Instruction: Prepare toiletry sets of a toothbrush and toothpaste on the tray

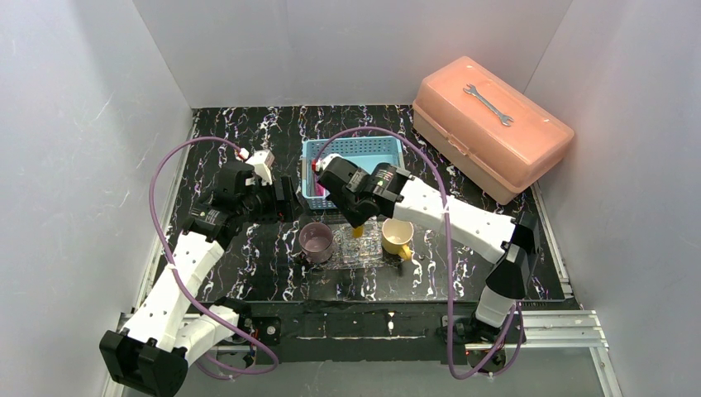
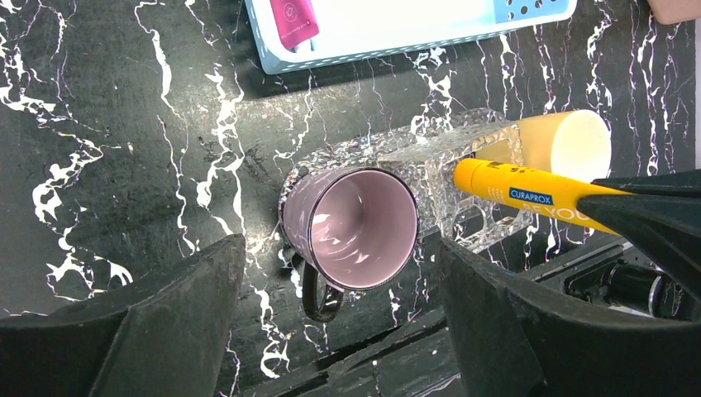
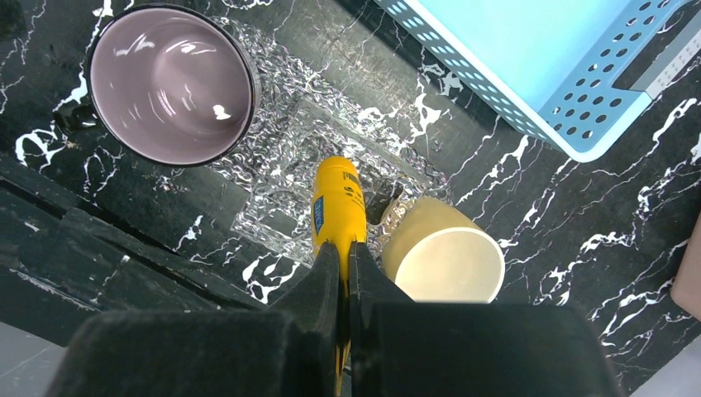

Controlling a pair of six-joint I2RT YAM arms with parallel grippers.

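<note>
Marble table (image 1: 248, 273) from above: the yellow tube (image 1: 357, 232) is clamped by the right gripper (image 1: 357, 223) over the tray (image 1: 368, 255). Left wrist: the left gripper (image 2: 339, 248) is seen spread and empty beside the tray. Right wrist: the tube is best lowered upright into the clear holder on the tray before release.

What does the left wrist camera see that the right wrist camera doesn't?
Only the left wrist camera: a pink tube in the blue basket, and the left claw open wide. Only the right wrist camera: the right claw from behind, its two fingers squeezed together on the yellow tube. Both: the purple cup, the yellow cup, the clear tray, the basket and the yellow tube.
</note>
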